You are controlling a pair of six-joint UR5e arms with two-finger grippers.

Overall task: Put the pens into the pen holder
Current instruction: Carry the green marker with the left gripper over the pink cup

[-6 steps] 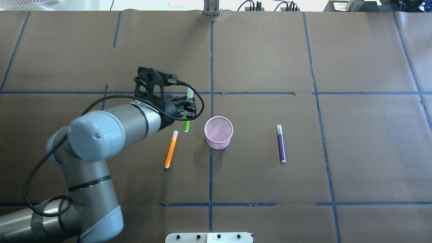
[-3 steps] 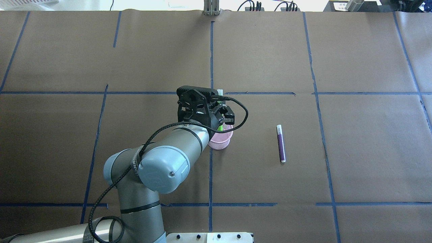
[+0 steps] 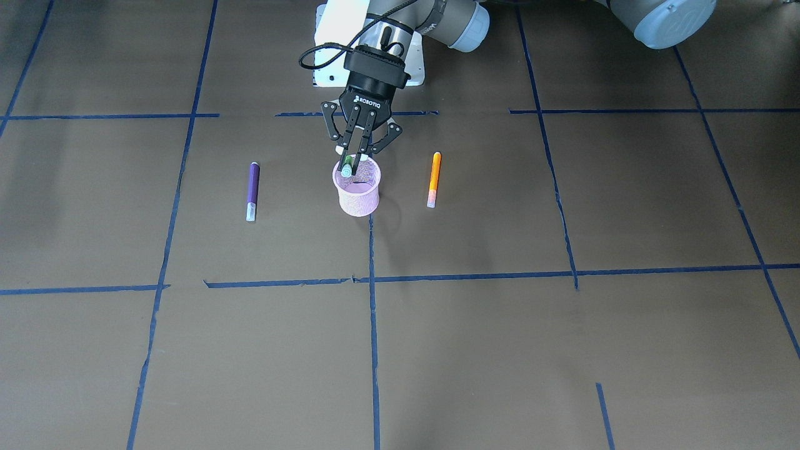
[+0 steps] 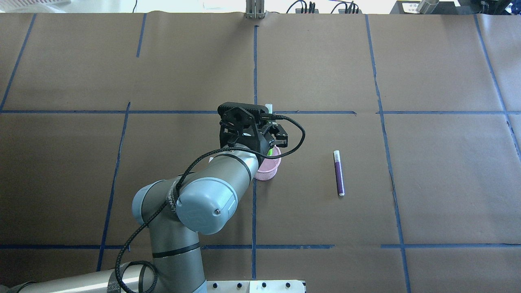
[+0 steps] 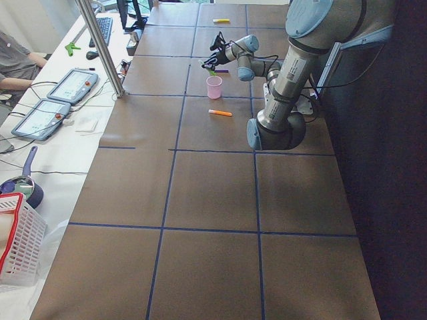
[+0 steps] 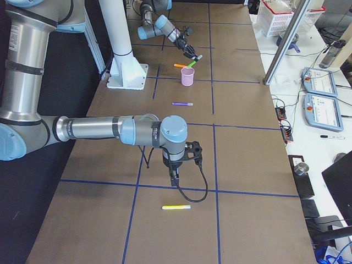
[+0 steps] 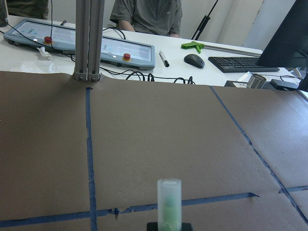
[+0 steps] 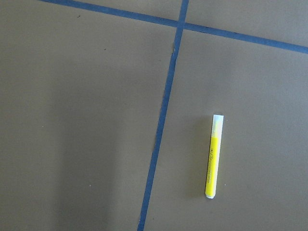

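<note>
- My left gripper (image 3: 347, 167) is clamped on the bright green marker-like pen (image 3: 345, 170), fingers shut round its barrel.
- Change: 1 s ago it held that pen off to the robot-left side of the small pink wire-mesh pen holder (image 3: 357, 195). Now it's right over the holder.
- Pen is tilted w/ pale cap up and lower tip at the holder's mouth. Can't tell if it's past the rim.
- Meaning: carry looks done. I'd judge lower + release is next, so 1st pen nearly in.
- Short orange marker-like pen (image 3: 434, 178) lies flat near the holder, robot-left side.
- Short purple marker-like pen (image 3: 252, 189) lies flat on the holder's robot-right side, further off. Both not yet collected.
- Right gripper (image 6: 174, 179) is well apart from the holder, side cam only, so can't tell if apart or together.
- Yellow marker (image 8: 213, 156) lies near it.
</note>
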